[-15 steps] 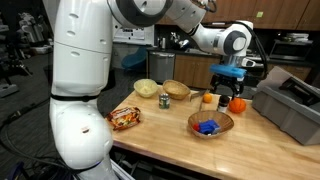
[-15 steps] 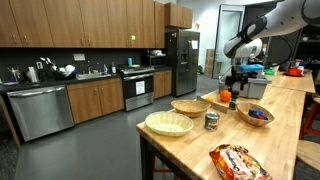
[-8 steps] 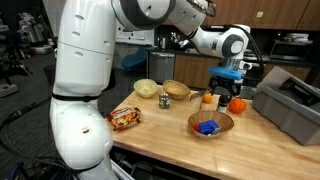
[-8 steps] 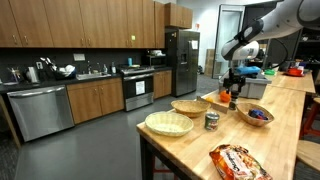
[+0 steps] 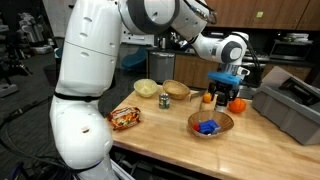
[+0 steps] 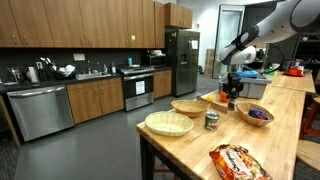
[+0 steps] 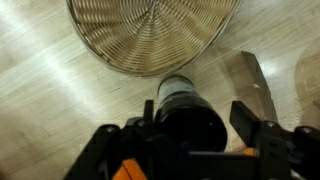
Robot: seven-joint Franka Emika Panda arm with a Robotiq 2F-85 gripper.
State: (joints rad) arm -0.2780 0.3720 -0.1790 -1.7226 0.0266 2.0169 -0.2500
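A: Change from 1.0 s ago?
B: Gripper [image 5: 222,91] is lower and nearer the wicker basket [image 5: 177,90]; its fingers now flank the dark bottle [image 7: 188,110] beside that basket.

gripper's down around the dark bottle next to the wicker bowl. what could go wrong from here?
1. The dark bottle is tall and narrow between the fingers of the gripper; if one finger touches first, it may tip.
2. The wicker bowl sits close by; a tipped bottle or a sideways move could hit its rim.
3. In an exterior view, the orange and a small pumpkin flank the bottle; the fingers might bump them.
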